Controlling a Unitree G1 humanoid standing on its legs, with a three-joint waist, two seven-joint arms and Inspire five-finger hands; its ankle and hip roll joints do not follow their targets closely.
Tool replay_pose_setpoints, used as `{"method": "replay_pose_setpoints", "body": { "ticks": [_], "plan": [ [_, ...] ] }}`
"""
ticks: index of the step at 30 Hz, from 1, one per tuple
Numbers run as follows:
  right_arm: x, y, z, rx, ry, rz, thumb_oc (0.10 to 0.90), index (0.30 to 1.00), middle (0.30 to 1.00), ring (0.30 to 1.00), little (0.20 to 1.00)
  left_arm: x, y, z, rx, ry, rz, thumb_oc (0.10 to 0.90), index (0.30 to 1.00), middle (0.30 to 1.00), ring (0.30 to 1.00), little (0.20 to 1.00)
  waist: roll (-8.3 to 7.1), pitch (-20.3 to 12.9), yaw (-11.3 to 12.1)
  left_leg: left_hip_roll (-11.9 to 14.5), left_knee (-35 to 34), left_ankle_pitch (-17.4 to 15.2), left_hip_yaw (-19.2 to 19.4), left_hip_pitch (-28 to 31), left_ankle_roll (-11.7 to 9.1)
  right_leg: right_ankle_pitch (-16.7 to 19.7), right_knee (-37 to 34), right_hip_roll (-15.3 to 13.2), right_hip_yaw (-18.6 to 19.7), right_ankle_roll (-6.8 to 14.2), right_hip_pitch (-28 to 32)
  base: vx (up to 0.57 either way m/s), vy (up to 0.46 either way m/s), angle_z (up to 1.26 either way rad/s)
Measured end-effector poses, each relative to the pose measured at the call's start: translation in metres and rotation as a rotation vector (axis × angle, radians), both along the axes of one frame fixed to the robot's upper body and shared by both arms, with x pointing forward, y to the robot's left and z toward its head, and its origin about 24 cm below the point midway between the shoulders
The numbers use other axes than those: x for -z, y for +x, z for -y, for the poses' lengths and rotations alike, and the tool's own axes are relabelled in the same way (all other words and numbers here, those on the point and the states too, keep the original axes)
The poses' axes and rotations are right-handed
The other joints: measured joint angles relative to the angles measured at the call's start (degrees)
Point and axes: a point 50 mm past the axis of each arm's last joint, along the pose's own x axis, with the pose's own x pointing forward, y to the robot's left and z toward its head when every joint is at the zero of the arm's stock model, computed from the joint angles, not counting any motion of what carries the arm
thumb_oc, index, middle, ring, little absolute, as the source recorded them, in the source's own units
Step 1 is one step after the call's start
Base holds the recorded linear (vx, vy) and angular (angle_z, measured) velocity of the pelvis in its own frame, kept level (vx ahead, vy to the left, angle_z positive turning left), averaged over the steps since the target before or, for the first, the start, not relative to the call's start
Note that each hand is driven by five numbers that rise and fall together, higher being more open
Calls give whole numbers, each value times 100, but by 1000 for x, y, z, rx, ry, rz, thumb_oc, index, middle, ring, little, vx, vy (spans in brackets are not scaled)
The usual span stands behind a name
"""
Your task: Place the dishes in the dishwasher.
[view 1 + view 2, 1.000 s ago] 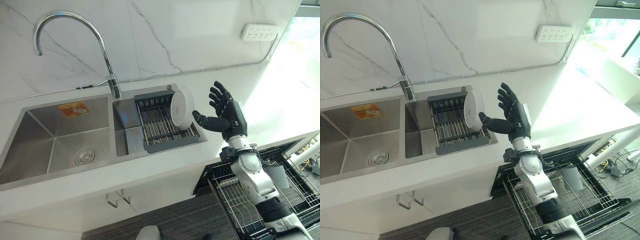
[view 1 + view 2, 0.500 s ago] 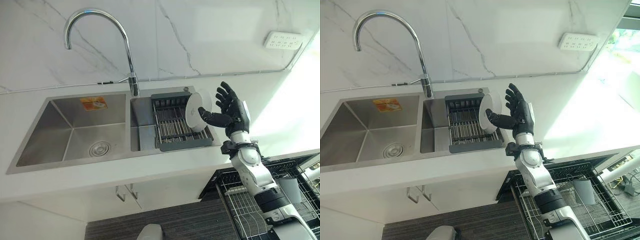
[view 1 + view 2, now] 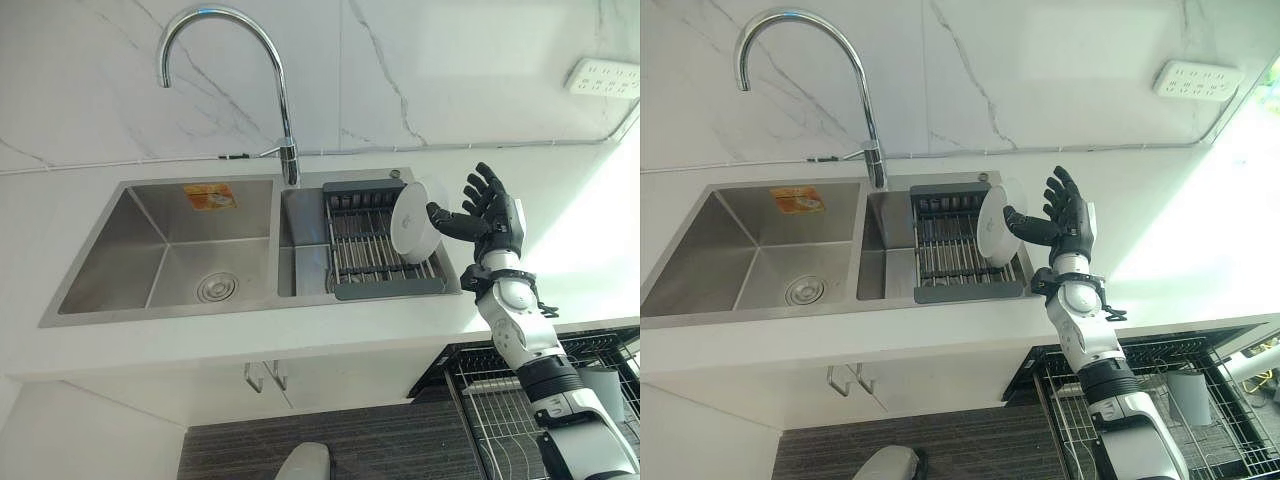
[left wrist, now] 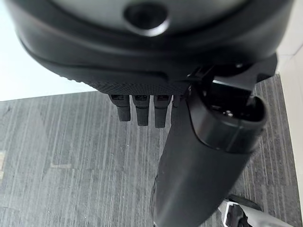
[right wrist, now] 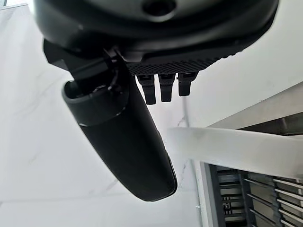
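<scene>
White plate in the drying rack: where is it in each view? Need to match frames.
Left eye view: plate on edge at the rack's right end, beside the right hand.
Right eye view: plate, same spot.
Right wrist view: pale rim past the thumb.
Left wrist view: floor.
Shared landmark: drying rack.

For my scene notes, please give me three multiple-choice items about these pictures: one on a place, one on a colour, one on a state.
1. Where does the plate stand?
A. in the drying rack
B. in the big basin
C. on the floor

2. What colour is the plate?
A. blue
B. white
C. black

3. How is the right hand?
A. shut on the tap
B. open beside the plate
C. flat on the counter

Answers: 1 A, it stands on edge in the rack; 2 B, it shows white; 3 B, fingers spread, thumb towards the plate.
</scene>
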Motion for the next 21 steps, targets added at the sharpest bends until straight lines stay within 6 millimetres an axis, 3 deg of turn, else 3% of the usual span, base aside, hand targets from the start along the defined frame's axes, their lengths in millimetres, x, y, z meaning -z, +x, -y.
{"method": "replay_pose_setpoints", "body": {
  "ticks": [10,21],
  "plan": [
    [7,1,16,55,50,-33,800,900,900,900,900,0,12,0,11,0,45,800,900,900,900,900,-13,133,125,-13,-14,2,-14,9,1,-9,4,3,-17,5,23,3,-1,0],
    [5,2,14,34,48,-23,800,900,900,900,900,0,12,0,12,0,47,800,900,900,900,900,14,281,125,-52,-14,6,-97,19,2,-11,-19,-16,-62,6,71,9,0,3]
  ]
}}
